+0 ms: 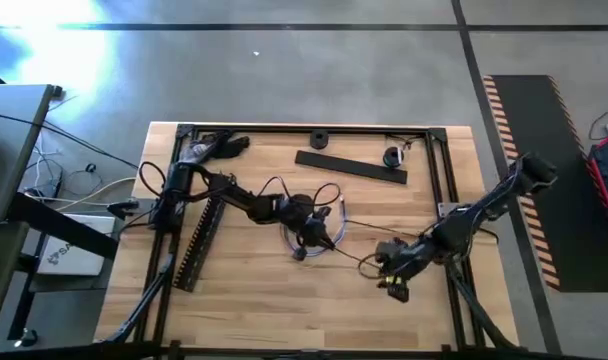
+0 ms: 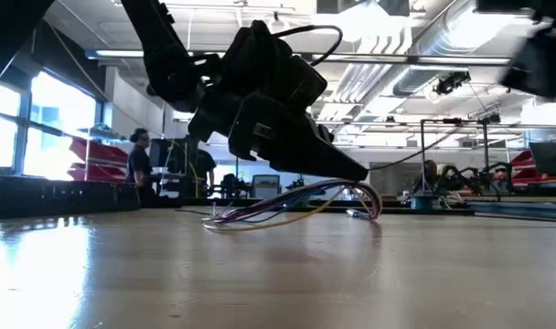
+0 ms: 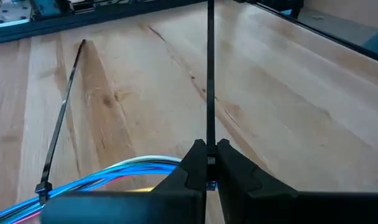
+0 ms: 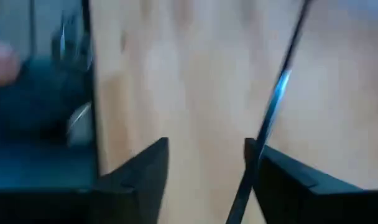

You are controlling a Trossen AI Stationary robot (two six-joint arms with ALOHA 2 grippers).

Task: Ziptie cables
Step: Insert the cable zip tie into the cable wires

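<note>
On the bench (image 1: 244, 290) in the high view, the cables (image 1: 329, 232) are lying as a loose looping bundle near the middle, w/ the left gripper (image 1: 306, 232) sitting right over them. The right gripper (image 1: 394, 272) is working closer to the bench's right edge, well apart from the bundle, & a thin dark zip tie (image 1: 369, 232) is running from the bundle toward it. Finger state isn't readable from up here

Low view: the left gripper (image 2: 337, 169) is leaning down onto the cables (image 2: 278, 206), which are arching off the bench (image 2: 278, 274) & sagging back down – so they're looking light, soft, springy, likely to splay if pinched at one strand. Better to be taking hold where the strands are running together

Left wrist view: its fingers (image 3: 229, 165) are pressing together, nearly closed, clamping a zip tie (image 3: 210, 74) that's standing straight out ahead. The cables (image 3: 114, 177) are fanning out just beside the fingers, blue & pinkish. A second zip tie (image 3: 63, 112), head at the bundle, is lying across the bench (image 3: 301, 93). These ties are looking thin, slick, semi-stiff – prob needing a firm pinch

Right wrist view: the fingers (image 4: 145, 168) are standing wide apart, a zip tie (image 4: 273, 106) running along the inside of one finger, not clamped as far as I can judge
</note>
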